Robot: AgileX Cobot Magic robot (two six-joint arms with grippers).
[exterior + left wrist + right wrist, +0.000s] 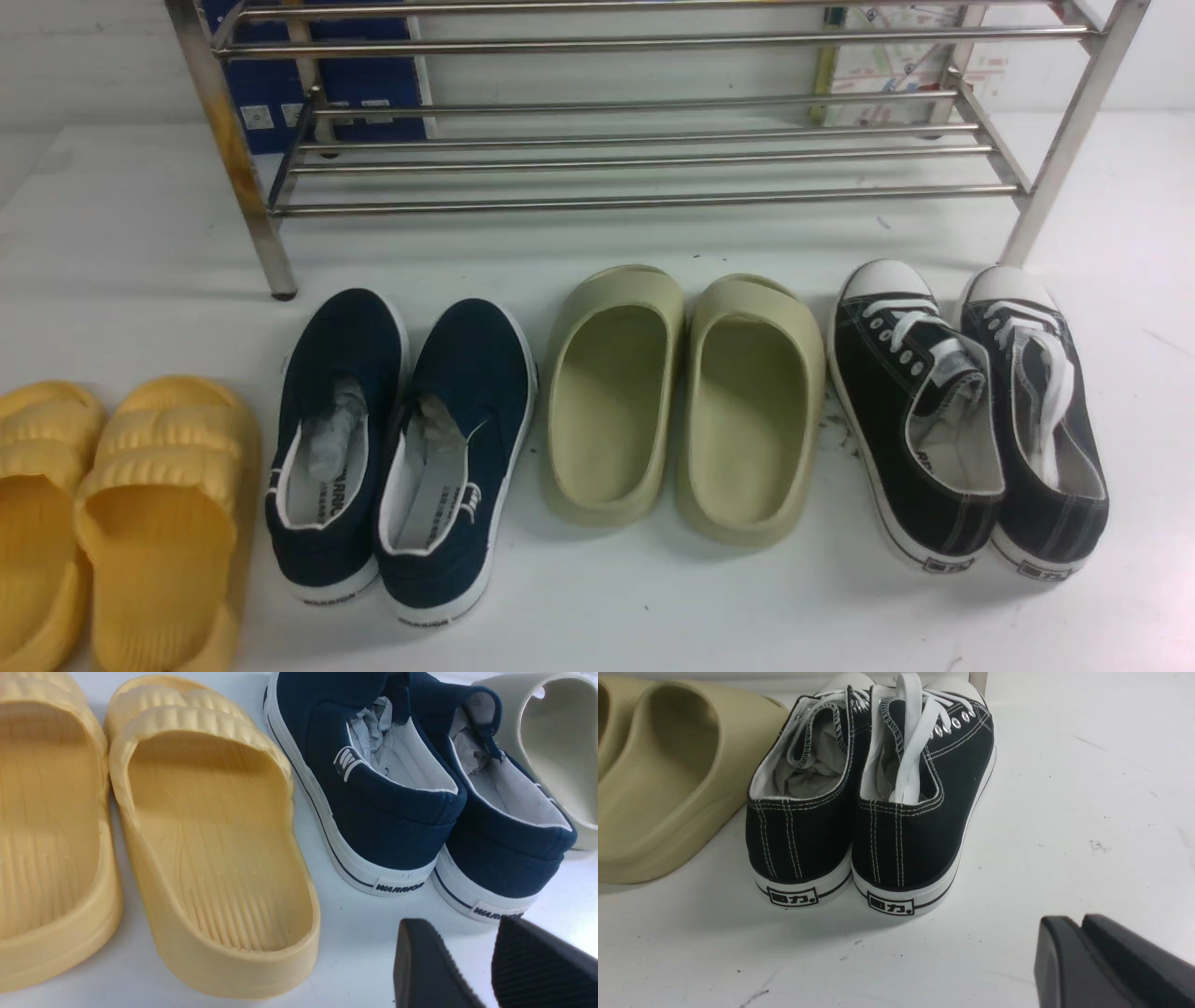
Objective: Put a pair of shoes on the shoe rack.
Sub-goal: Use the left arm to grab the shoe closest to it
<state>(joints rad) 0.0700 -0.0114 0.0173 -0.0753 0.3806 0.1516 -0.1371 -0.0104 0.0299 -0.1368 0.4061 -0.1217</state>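
The pair of shoes, two navy slip-ons with white soles, stands side by side on the white table: the left shoe and the right shoe, heels toward me and toes toward the shoe rack. That steel-tube rack stands behind the row with nothing on its bars. In the left wrist view my left gripper is open and holds nothing. It hovers just behind the navy heels, not touching them. My right gripper is shut and holds nothing, behind and to the right of the black sneakers. Neither gripper shows in the front view.
A row of footwear lies in front of the rack: yellow slides at far left, olive-green slides in the middle, black lace-up sneakers at right. A blue box stands behind the rack's left end.
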